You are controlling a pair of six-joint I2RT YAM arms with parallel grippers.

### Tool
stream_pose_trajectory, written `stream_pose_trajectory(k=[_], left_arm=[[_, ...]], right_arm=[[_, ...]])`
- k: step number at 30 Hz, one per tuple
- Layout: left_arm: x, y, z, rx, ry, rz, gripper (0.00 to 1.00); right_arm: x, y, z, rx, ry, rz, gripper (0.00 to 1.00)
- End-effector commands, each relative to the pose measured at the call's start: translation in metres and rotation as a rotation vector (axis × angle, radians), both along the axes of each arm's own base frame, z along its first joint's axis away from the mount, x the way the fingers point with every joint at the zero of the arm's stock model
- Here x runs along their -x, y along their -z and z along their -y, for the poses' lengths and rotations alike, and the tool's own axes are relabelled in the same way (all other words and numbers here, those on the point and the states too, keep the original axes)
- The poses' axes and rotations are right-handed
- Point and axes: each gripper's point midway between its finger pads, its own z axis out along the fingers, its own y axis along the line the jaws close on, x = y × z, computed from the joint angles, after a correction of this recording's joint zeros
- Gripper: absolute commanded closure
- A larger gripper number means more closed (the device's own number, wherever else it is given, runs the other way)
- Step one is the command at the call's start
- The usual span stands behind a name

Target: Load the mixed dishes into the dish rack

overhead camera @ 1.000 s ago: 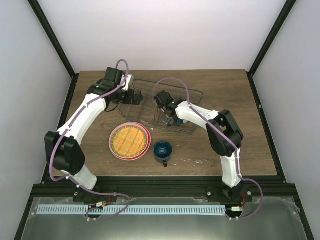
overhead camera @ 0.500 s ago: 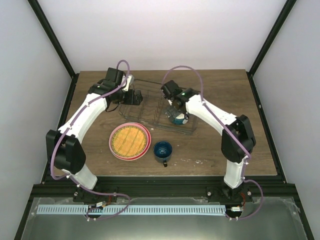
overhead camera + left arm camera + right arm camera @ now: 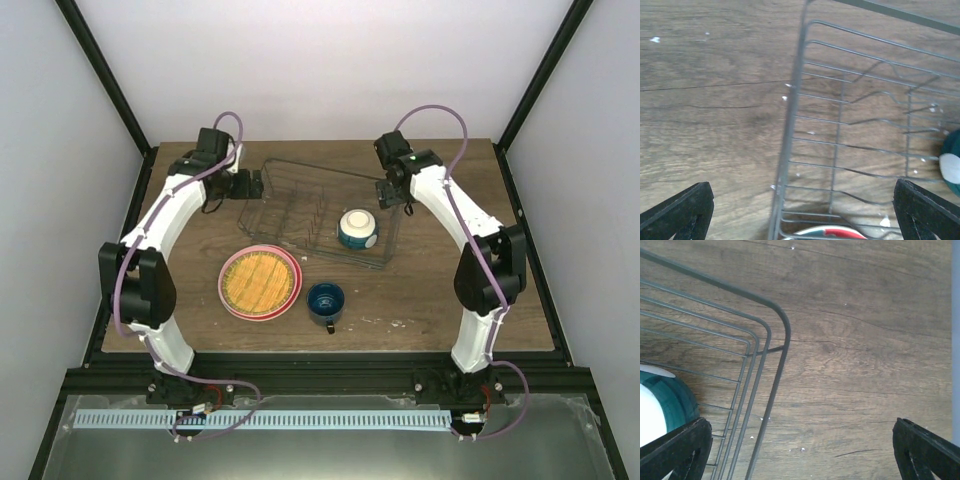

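**Bowl's in the rack, three dishes out on the wood**

The teal-and-cream bowl [image 3: 357,228] sits upside down in the right end of the wire rack [image 3: 330,172]. The woven-pattern plate [image 3: 260,280] lies on top of the pink plate [image 3: 224,287] on the wooden surface [image 3: 450,300], just on the near side of the rack's left half. The blue mug [image 3: 326,300] is right beside them. The left jaws are spread wide over the rack's left edge. The right jaws are spread wide too, by its far right corner, gripping nothing.
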Motion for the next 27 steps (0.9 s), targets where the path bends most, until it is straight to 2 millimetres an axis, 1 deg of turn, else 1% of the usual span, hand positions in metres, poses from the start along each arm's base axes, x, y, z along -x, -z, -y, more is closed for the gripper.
stream_pose_trajectory(k=[1,3,8,13,15,21,27], left_arm=[[-0.016,0.006,-0.018,-0.027,-0.033,0.010,0.00],[-0.020,0.011,-0.020,-0.031,-0.037,0.009,0.00],[-0.030,0.020,-0.014,-0.003,-0.025,0.019,0.00],[-0.036,0.032,-0.011,0.005,-0.015,0.008,0.00],[-0.037,0.038,-0.008,0.011,-0.008,0.000,0.00],[-0.035,0.050,-0.004,0.034,0.006,-0.028,0.00],[-0.026,0.058,0.001,0.061,0.020,-0.055,0.00]], right_arm=[[-0.007,0.012,-0.006,-0.033,0.026,-0.015,0.00],[-0.010,0.022,-0.005,-0.040,0.032,-0.024,0.00],[-0.021,0.038,0.001,-0.038,0.045,-0.031,0.00],[-0.033,0.039,0.015,-0.025,0.073,-0.007,0.00],[-0.036,0.043,0.020,-0.018,0.079,-0.011,0.00],[-0.050,0.057,0.036,0.014,0.099,-0.027,0.00],[-0.071,0.058,0.050,0.023,0.121,-0.002,0.00]])
